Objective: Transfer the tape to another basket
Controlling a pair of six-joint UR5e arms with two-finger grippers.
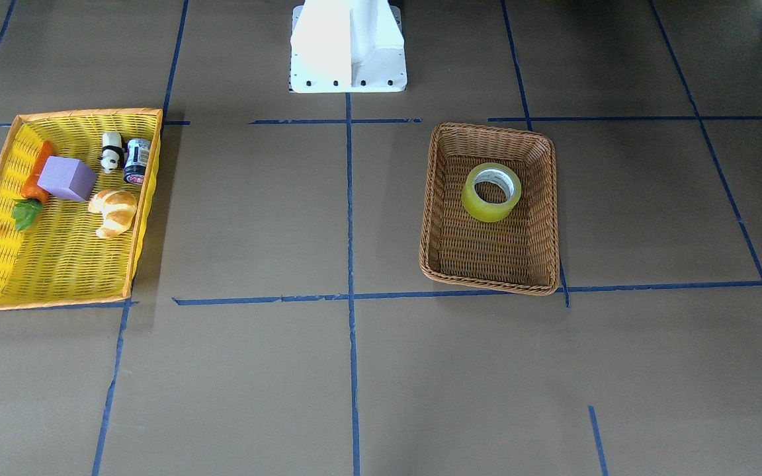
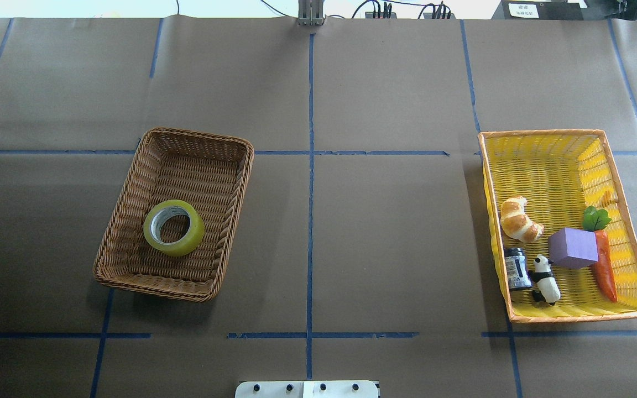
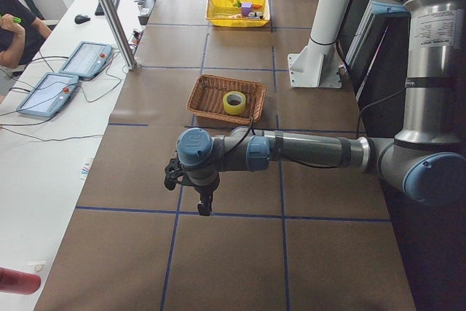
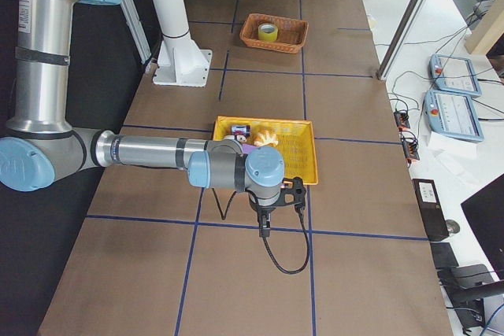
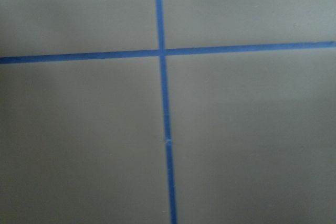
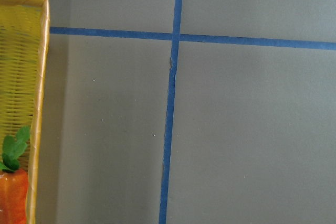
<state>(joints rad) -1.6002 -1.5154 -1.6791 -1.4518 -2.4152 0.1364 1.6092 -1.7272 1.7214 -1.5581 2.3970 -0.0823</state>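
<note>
The yellow-green tape [image 1: 491, 192] lies flat inside the brown wicker basket [image 1: 551, 218]. In the overhead view the tape [image 2: 174, 228] sits in the near half of the basket [image 2: 197, 136], on the left side of the table. My left gripper [image 3: 205, 206] hangs over bare table well away from the basket [image 3: 202, 100]. My right gripper [image 4: 264, 229] hangs just past the yellow tray. Neither gripper shows in the overhead or front views. I cannot tell whether either is open or shut. The left wrist view shows only table; the right also shows part of the tray and the carrot.
A yellow orange-rimmed tray [image 2: 551, 166] on the right holds a croissant [image 2: 519, 220], a purple block [image 2: 573, 248], a carrot [image 2: 604, 268], a panda figure [image 2: 545, 279] and a small jar [image 2: 516, 268]. Blue tape lines [image 2: 310, 182] grid the brown paper. The white robot base [image 1: 348, 46] stands at the table's edge.
</note>
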